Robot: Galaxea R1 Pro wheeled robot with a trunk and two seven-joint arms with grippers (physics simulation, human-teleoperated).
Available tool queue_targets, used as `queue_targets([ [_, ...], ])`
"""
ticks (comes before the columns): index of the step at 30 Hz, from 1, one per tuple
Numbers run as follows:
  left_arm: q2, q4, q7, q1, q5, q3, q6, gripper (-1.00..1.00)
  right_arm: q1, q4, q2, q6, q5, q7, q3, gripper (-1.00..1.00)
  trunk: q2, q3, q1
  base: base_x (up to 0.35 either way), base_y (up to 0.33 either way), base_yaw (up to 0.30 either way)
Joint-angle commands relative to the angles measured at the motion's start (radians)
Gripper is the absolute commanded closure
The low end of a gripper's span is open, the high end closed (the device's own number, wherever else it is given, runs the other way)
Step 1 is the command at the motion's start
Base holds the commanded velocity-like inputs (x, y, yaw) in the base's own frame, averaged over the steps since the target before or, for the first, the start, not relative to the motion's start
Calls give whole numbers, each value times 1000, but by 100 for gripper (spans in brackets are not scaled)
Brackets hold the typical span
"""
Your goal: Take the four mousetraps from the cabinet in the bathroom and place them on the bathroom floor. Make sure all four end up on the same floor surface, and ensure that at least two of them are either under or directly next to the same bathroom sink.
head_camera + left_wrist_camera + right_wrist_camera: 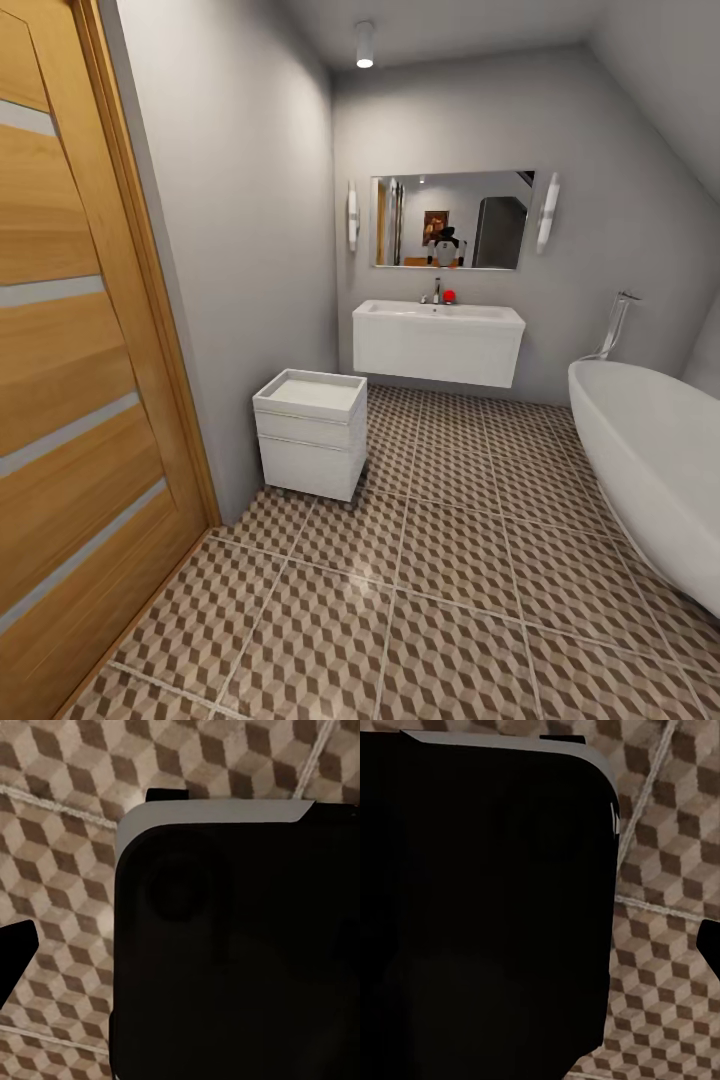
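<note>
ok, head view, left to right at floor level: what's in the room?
Orange-brown wooden door with pale glass strips → small white drawer unit → white wall-hung sink vanity with chrome tap → white oval bathtub. All over the brown-and-beige cube-pattern tiled floor.

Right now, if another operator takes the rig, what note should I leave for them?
Claws: in both wrist views a dark robot body blocks most of the picture, so open or shut cannot be told for either one.
Job's things: the bathroom sink hangs on the far wall under the mirror. The bathroom floor is patterned tile. A small white drawer unit stands by the left wall, the bathtub at right.
Done: no mousetrap lies on the visible floor.
Left: find the cabinet, fetch four mousetraps, put at least two by the sink.
</note>
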Motion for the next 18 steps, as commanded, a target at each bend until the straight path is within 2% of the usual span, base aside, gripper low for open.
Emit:
queue_targets([
  [1, 0, -3, 0, 0, 10, 2, -1, -100, -1, 1, 0, -5, 0, 1, 0, -100, 0, -1, 0, 0, 0, 0],
  [9, 1, -6, 0, 0, 50, 2, -2, -100, -1, 2, 0, -10, 2, 1, 1, -100, 0, -1, 0, 0, 0, 0],
  [18, 2, -6, 0, 0, 64, 3, -2, -100, -1, 2, 1, -11, 7, 0, 2, -100, 0, -1, 0, 0, 0, 0],
])
